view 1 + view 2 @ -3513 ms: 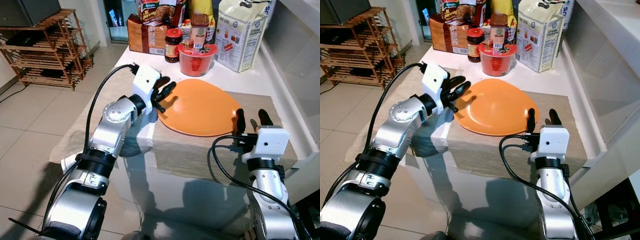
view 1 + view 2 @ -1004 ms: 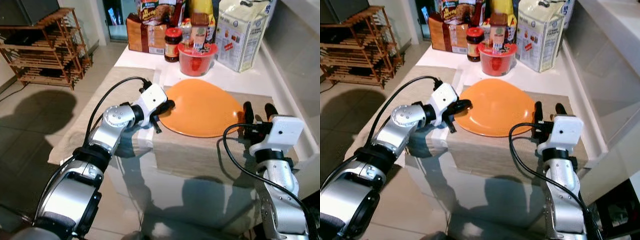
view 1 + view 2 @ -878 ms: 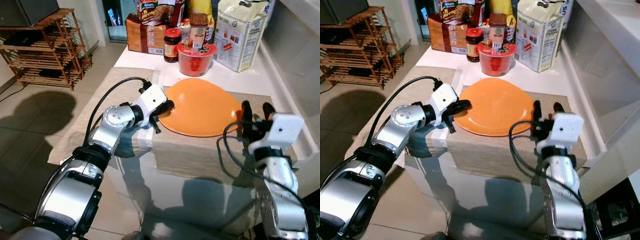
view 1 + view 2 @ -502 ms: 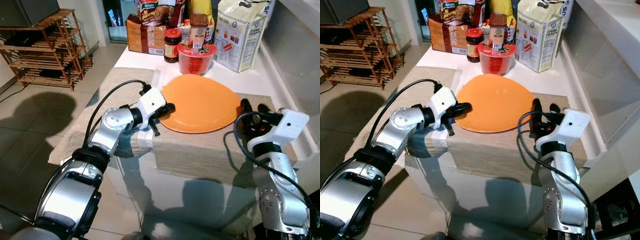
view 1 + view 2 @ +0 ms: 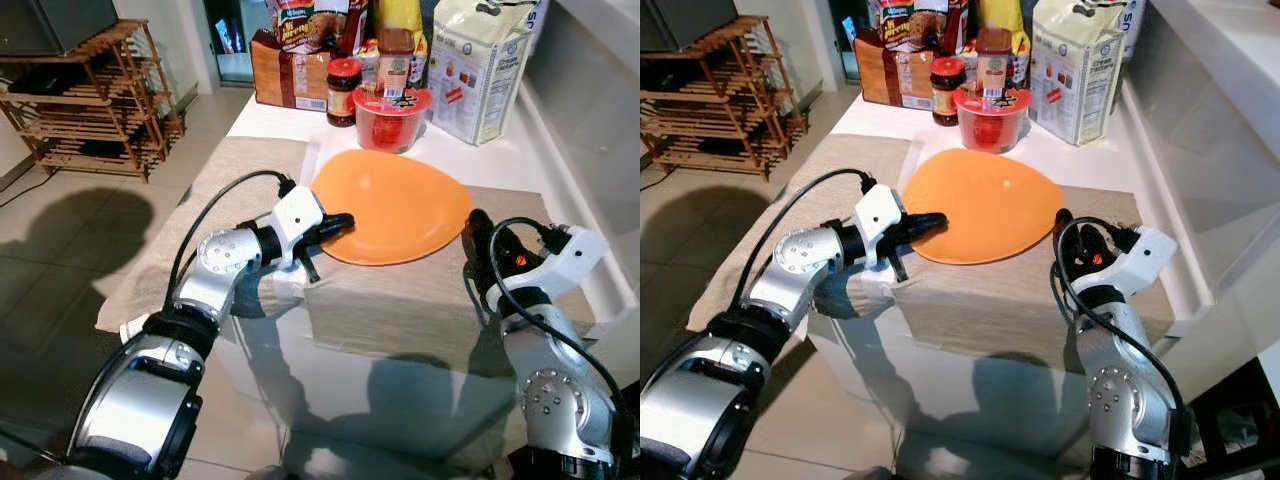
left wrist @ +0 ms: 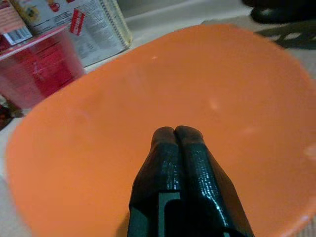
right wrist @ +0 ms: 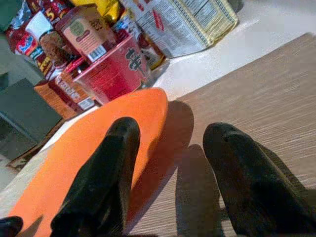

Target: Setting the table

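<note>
An orange plate (image 5: 395,205) lies on a beige placemat (image 5: 400,300) on the white table. My left gripper (image 5: 338,221) is at the plate's left rim. In the left wrist view its two black fingers (image 6: 168,153) are pressed together, lying over the plate's (image 6: 222,98) inner surface with nothing between them. My right gripper (image 5: 478,232) is at the plate's right rim and stands open. In the right wrist view one finger (image 7: 106,168) is over the plate's edge (image 7: 74,163) and the other finger (image 7: 242,173) is over the placemat (image 7: 276,98).
A red noodle cup (image 5: 391,117), jars (image 5: 345,88), a brown box (image 5: 285,70) and a flour bag (image 5: 480,65) crowd the table's far end. A second placemat (image 5: 220,190) lies to the left. A wooden rack (image 5: 85,95) stands on the floor at far left.
The plate has slid left and slightly away over the placemat, my left gripper drawing back with it. My right gripper has turned to the left and come in against the plate's right rim.
</note>
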Controlling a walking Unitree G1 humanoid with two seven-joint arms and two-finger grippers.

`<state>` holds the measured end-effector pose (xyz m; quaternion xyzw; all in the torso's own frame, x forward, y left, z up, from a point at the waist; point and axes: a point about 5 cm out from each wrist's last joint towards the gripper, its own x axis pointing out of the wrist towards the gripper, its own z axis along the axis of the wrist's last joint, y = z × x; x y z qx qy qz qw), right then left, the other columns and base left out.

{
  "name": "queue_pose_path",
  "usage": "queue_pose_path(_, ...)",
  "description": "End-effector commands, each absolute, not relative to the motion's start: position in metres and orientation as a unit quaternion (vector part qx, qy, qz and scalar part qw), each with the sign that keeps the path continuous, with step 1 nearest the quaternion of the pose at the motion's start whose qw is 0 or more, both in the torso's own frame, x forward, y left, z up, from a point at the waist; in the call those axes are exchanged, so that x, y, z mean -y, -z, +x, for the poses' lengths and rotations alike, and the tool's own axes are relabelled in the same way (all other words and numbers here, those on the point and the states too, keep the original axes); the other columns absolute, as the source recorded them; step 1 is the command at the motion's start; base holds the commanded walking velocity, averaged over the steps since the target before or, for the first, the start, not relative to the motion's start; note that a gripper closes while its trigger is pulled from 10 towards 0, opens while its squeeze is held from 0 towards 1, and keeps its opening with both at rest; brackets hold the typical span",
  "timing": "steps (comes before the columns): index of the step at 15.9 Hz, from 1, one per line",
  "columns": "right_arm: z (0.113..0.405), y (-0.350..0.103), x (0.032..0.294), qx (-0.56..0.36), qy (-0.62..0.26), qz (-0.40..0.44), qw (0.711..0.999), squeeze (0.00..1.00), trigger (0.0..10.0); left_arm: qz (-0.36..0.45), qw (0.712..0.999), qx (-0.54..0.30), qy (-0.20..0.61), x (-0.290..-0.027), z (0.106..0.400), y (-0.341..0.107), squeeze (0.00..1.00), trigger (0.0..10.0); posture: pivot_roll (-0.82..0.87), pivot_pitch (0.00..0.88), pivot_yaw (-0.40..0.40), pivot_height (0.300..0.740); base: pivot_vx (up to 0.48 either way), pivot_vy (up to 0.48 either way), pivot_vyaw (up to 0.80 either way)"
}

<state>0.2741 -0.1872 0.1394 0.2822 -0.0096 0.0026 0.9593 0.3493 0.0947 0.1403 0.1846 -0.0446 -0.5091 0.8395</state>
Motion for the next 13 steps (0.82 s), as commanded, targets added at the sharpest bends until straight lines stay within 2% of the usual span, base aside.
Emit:
queue_pose_path(1,0.277,-0.134,0.180,-0.012,-0.019,0.303,0.953,0.00,10.0,0.185,0.822,0.000,0.539,-0.093,0.339,-0.118,0.00,10.0,-0.05,0.000,0.036,0.722,0.000,0.000,0.00)
queue_pose_path(5,0.290,-0.114,0.158,-0.065,-0.073,0.348,0.933,0.00,10.0,0.165,0.804,0.026,0.571,-0.084,0.331,-0.122,0.00,10.0,-0.04,0.000,0.044,0.722,0.000,0.000,0.00)
queue_pose_path(9,0.305,-0.118,0.136,-0.067,-0.129,0.364,0.920,0.00,10.0,0.161,0.796,0.029,0.583,-0.081,0.326,-0.122,0.00,10.0,-0.03,0.000,0.043,0.722,0.000,0.000,0.00)
queue_pose_path(13,0.311,-0.123,0.133,-0.058,-0.146,0.359,0.920,0.00,10.0,0.161,0.792,0.031,0.588,-0.080,0.324,-0.122,0.00,10.0,-0.02,0.000,0.034,0.722,0.000,0.000,0.00)
